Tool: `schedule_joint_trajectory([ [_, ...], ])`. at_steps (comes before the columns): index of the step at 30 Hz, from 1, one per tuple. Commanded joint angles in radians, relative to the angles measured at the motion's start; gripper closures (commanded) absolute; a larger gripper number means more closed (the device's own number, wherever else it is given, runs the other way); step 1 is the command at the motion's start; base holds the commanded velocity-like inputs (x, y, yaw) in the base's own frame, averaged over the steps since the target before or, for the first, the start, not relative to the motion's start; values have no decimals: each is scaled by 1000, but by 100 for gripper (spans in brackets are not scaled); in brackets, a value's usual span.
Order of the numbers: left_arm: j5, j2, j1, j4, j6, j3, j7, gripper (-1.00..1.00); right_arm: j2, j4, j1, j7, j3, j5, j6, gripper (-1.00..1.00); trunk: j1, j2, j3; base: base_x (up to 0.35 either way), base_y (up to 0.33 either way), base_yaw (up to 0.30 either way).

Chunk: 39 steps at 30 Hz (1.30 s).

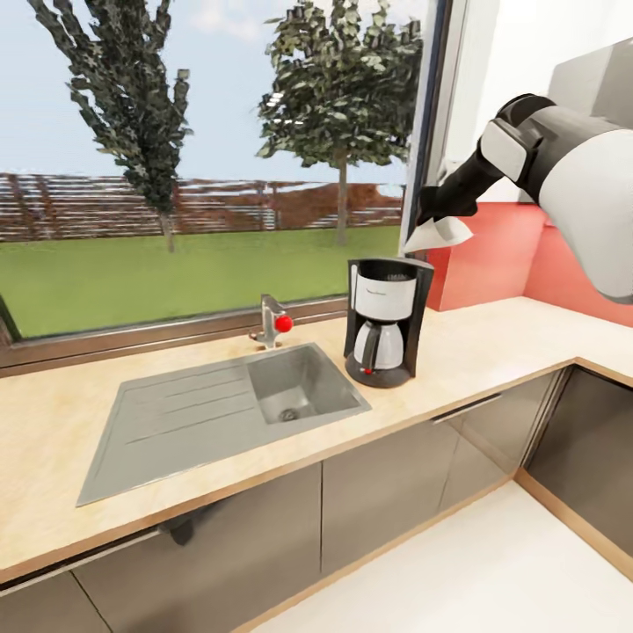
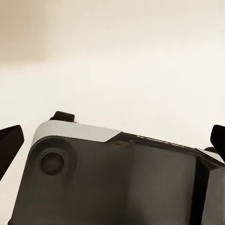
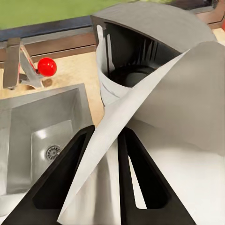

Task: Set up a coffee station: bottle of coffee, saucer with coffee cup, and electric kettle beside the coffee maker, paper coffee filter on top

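Countertop [image 1: 492, 343]: coffee maker [image 1: 384, 321] | right gripper [image 3: 105, 180] clamps paper filter [image 3: 178, 108] above it | left jaws apart

My right arm [image 1: 571, 176] has a smooth white shell with rounded shape, and near the wrist there is a black collar and a pale grey panel with rounded corners. After it the arm becomes black and narrow toward the right gripper [image 3: 105, 178], whose fingers [image 3: 61, 183] are matte black, long and wedge-shaped (one has a slot opening inside). In the left wrist view I see a dark grey housing [image 2: 122, 183] with a white upper edge, a round recessed boss, and black finger tips [image 2: 9, 140] at both sides.
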Motion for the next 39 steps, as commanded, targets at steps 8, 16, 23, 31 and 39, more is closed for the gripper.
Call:
schedule_joint_trajectory([
  [8, 4, -1, 0, -2, -1, 3, 0, -100, 9, 14, 0, 2, 10, -9, 3, 100, 0, -1, -1, 103, -13, 8],
  [16, 4, -1, 0, -2, -1, 3, 0, -100, 34, 30, 0, 1, 12, -8, 2, 100, 0, -1, -1, 99, -1, 1],
  [23, 4, -1, 0, -2, -1, 3, 0, -100, 45, 31, 0, -11, 13, -8, 3, 100, 0, -1, -1, 157, 0, 0],
  [31, 4, -1, 0, -2, -1, 3, 0, -100, 72, 36, 0, -95, 14, -7, 3, 100, 0, -1, -1, 49, 0, 0],
  [39, 3, -1, 0, -2, -1, 3, 0, -100, 116, 39, 3, -128, 14, -6, 4, 100, 0, -1, -1, 1, 0, 0],
])
